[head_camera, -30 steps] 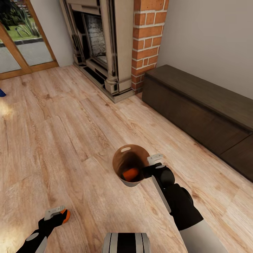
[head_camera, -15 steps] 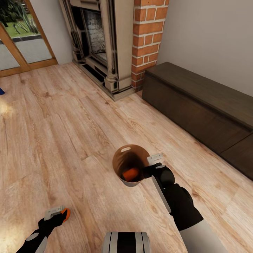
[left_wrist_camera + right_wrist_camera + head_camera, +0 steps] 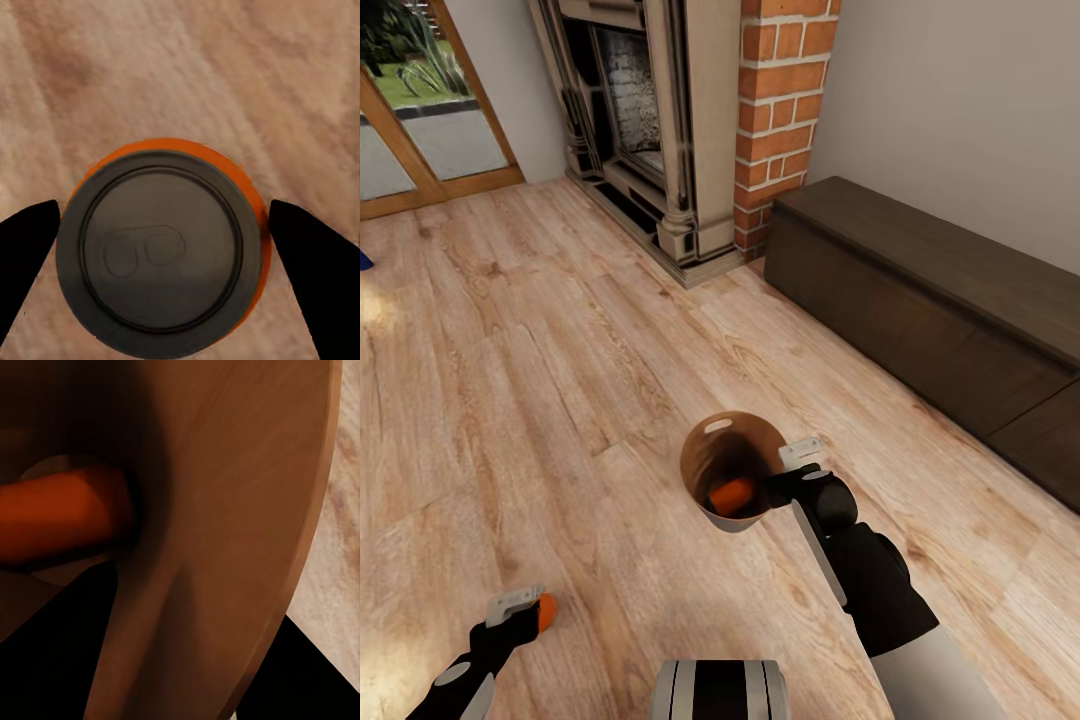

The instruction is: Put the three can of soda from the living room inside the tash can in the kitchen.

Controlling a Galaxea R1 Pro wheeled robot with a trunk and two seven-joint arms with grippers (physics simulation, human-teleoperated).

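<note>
My right gripper [image 3: 792, 470] is shut on the near rim of the tash can [image 3: 712, 447], a dark bin with a brown inside. One orange can of soda [image 3: 732, 494] lies on its side at the bin's bottom. The right wrist view looks into the tash can [image 3: 225, 510] at that can of soda [image 3: 64, 514], with one fingertip [image 3: 52, 667] inside the wall and the other outside. My left gripper [image 3: 525, 608] is shut on a second orange can of soda [image 3: 547, 610] low over the plank floor. Its grey top [image 3: 157, 251] sits between the two dark fingers [image 3: 26, 255].
A red brick fireplace [image 3: 780, 110] stands at the back of the living room. A low dark cabinet [image 3: 920, 300] runs along the right wall. Wood-framed glass doors [image 3: 420, 130] are at the far left, with a blue edge [image 3: 365, 262] beside them. Open floor lies between.
The whole view shifted slightly as the camera moved. Both grippers keep their holds, and the left one with its can sits in about the same spot in the picture.
</note>
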